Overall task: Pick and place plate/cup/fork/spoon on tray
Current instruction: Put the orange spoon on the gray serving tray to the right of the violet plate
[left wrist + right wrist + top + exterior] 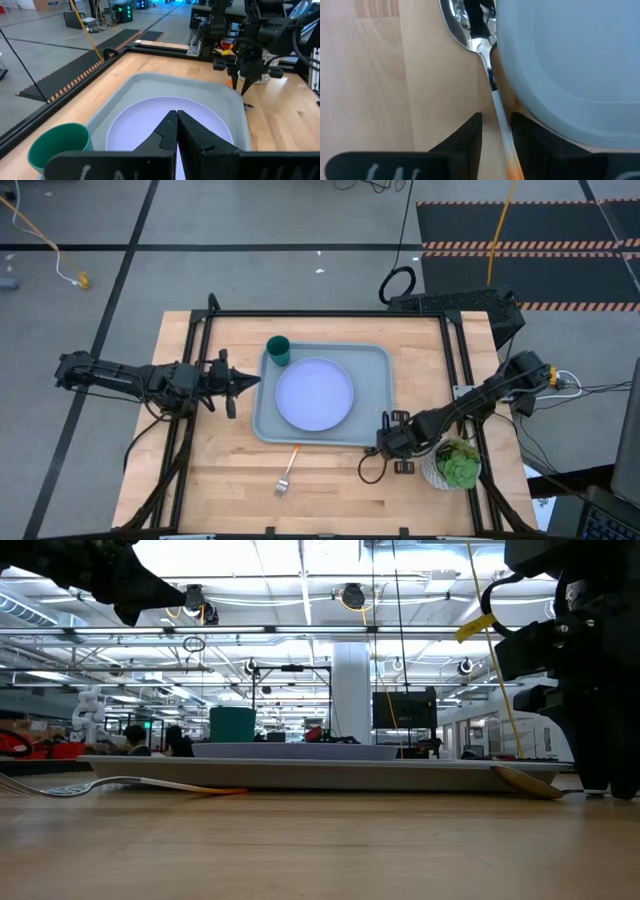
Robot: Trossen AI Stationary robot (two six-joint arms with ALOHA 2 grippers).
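Fingers of the right gripper (495, 137) straddle the orange-handled silver spoon (492, 90), lengthwise along the grey-blue rectangular plastic tray's (570, 65) front edge; left fingers (176, 131) closed.

Left gripper (176, 131) fingers pressed together, pointing toward plate (145, 120) inside tray (220, 95). Cup (57, 147) at plate's 10 to 11 o'clock. Right gripper (245, 82) at 4 o'clock, tips down near tray corner, possibly holding something orange.
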